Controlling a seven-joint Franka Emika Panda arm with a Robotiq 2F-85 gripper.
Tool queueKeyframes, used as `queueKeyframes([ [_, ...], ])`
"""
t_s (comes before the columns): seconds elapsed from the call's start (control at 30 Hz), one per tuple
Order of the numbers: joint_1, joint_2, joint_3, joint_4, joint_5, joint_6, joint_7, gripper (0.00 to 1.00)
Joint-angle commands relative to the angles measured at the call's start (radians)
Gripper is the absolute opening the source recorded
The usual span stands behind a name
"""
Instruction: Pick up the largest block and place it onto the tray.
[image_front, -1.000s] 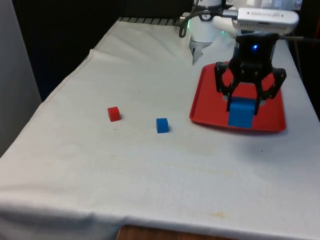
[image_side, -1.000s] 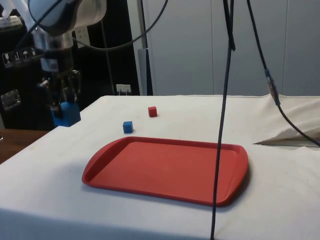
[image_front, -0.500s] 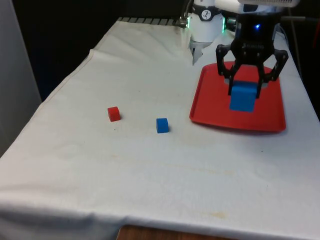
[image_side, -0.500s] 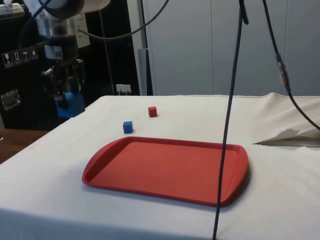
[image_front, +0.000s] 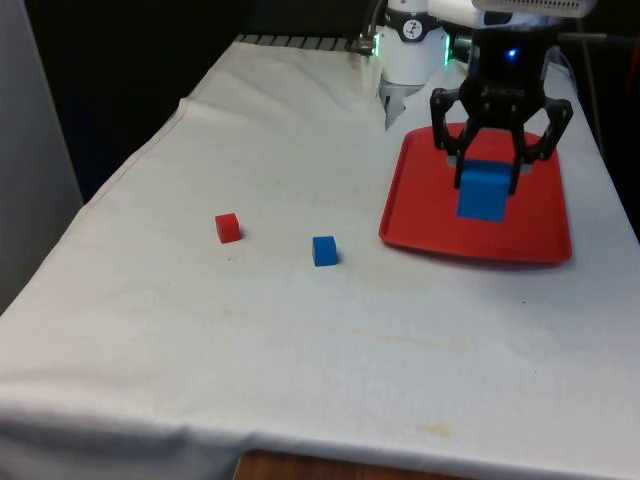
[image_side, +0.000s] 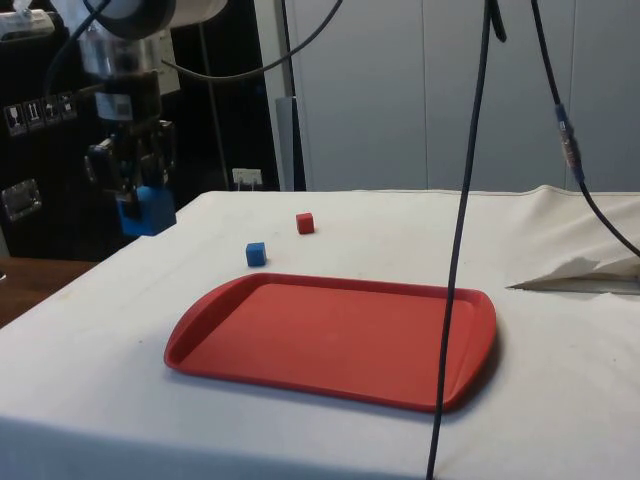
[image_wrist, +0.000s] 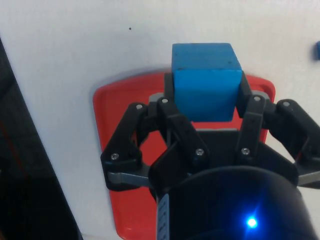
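Note:
My gripper (image_front: 486, 185) is shut on the large blue block (image_front: 484, 192) and holds it in the air. In the front view it hangs in front of the red tray (image_front: 540, 228). In the side view the gripper (image_side: 135, 195) and the block (image_side: 147, 208) are well above the cloth, off the tray's (image_side: 330, 335) left end. In the wrist view the block (image_wrist: 205, 80) sits between the fingers (image_wrist: 172, 107), over the tray's (image_wrist: 125, 100) end rim and the white cloth beyond it.
A small red block (image_front: 228, 228) and a small blue block (image_front: 324, 250) lie on the cloth at the front view's left of the tray. Black cables (image_side: 460, 200) hang across the side view. The cloth is rumpled at the side view's right (image_side: 580, 270).
Over the last second the gripper has risen with the large blue block in it. In the last half second it has only drifted slightly. The small blocks and the tray have not moved.

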Motion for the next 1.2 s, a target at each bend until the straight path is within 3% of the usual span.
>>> queueKeyframes([
  [0.0, 0.001, -0.004, -0.001, -0.005, 0.000, 0.003, -0.001, 0.02],
  [0.07, 0.000, 0.000, 0.000, -0.001, 0.000, -0.001, 0.000, 0.02],
  [0.37, 0.029, -0.053, -0.006, -0.083, -0.009, 0.024, 0.005, 0.02],
  [0.4, 0.010, -0.026, 0.001, -0.042, -0.001, 0.000, 0.000, 0.02],
  [0.43, 0.030, -0.058, -0.007, -0.090, -0.010, 0.026, 0.005, 0.02],
  [0.67, 0.042, -0.091, -0.006, -0.138, -0.019, 0.034, 0.008, 0.02],
  [0.7, 0.021, -0.062, 0.003, -0.093, -0.008, 0.005, 0.000, 0.02],
  [0.73, 0.043, -0.095, -0.006, -0.144, -0.020, 0.035, 0.008, 0.02],
  [0.97, 0.052, -0.123, -0.006, -0.185, -0.027, 0.042, 0.009, 0.02],
  [1.0, 0.030, -0.094, 0.004, -0.139, -0.013, 0.012, 0.000, 0.02],
  [1.03, 0.053, -0.127, -0.006, -0.191, -0.027, 0.043, 0.009, 0.02],
  [1.17, 0.056, -0.141, -0.003, -0.213, -0.029, 0.048, 0.010, 0.02],
])
